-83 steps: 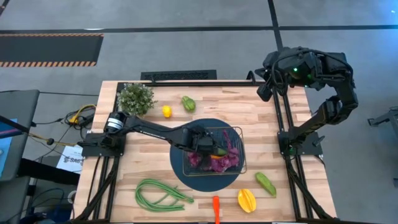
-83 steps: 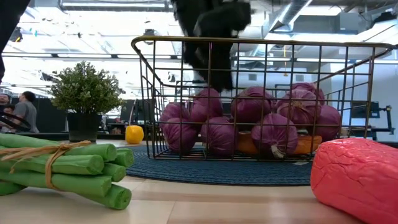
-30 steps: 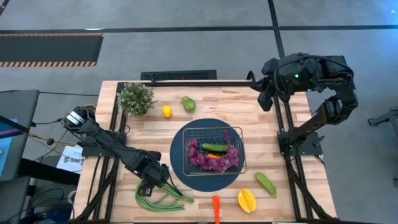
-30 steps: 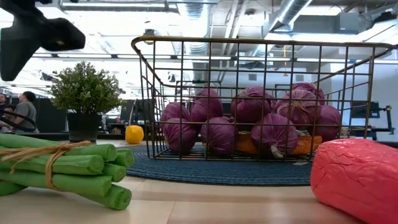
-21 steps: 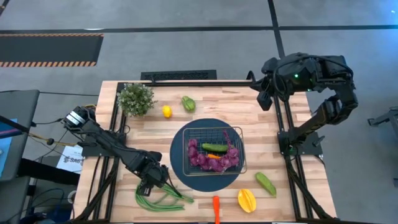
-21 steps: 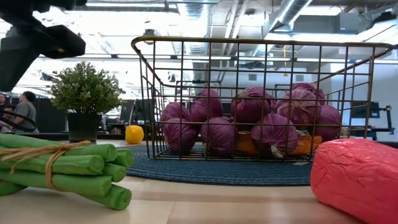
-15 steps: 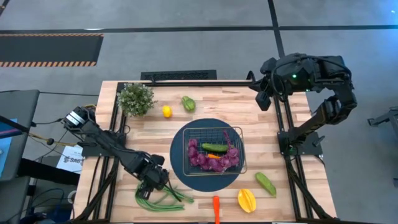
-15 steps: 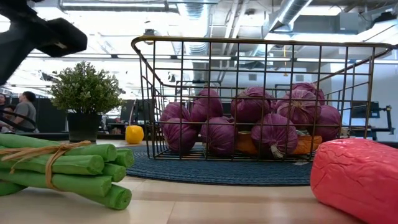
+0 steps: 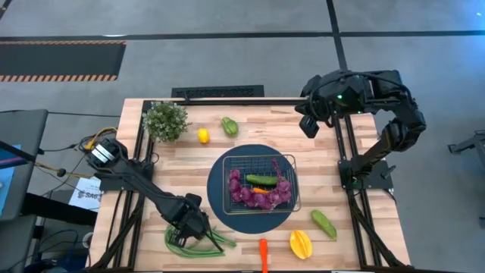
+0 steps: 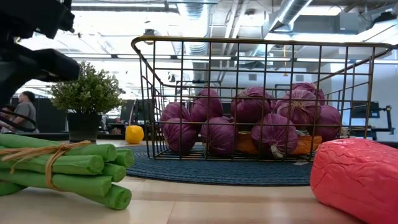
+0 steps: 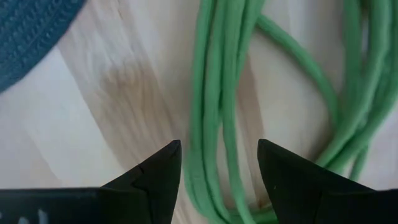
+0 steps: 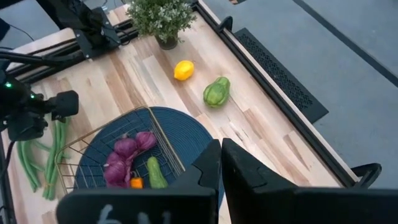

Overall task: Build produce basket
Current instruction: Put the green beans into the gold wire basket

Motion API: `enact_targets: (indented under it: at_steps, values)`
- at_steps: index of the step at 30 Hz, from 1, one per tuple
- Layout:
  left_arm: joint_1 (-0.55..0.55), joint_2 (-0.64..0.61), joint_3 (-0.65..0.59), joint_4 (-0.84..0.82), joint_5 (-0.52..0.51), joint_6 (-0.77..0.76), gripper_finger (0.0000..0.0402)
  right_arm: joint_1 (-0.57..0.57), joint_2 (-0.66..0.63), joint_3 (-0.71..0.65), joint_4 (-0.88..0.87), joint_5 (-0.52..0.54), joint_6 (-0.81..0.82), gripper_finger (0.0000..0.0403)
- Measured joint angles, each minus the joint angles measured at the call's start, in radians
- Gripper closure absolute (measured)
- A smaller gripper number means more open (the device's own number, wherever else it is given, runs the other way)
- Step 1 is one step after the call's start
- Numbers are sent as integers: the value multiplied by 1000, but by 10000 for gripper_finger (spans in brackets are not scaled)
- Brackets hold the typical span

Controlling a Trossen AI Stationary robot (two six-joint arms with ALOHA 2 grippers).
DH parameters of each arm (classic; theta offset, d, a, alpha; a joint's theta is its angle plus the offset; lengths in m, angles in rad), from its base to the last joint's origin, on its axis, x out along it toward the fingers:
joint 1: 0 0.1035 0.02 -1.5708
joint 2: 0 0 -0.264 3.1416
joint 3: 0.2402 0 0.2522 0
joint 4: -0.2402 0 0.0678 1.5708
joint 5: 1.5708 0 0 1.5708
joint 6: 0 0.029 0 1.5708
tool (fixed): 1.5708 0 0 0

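My left gripper is open and low over the long green beans, which lie on the wood near the table's near left corner. In the left wrist view its fingers stand on either side of several bean strands; I see no touch. The wire basket sits on the dark blue mat and holds the purple vegetables, a dark cucumber and an orange carrot. My right gripper is shut and hangs high over the far right of the table.
A green pepper and a small yellow fruit lie beside the potted plant at the far left. A green vegetable, a yellow pepper and a carrot lie along the near edge.
My left gripper has moved toward the near edge and the left, and lower over the beans. My right arm has swung slightly toward the table's left. The produce and the basket have stayed in place.
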Motion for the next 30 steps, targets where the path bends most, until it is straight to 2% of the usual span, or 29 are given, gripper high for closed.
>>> enact_targets:
  at_steps: [17, 25, 30]
  values:
    - [8, 65, -1, 36, -15, 9, 205, 0, 23, 0, 0, -1, -17, 368]
    - [13, 141, 8, 58, -7, 0, 205, 1, 23, 0, 0, -1, -17, 368]
    - [22, 151, 31, 32, -45, -36, 216, 1, 23, 0, 0, -2, -17, 368]
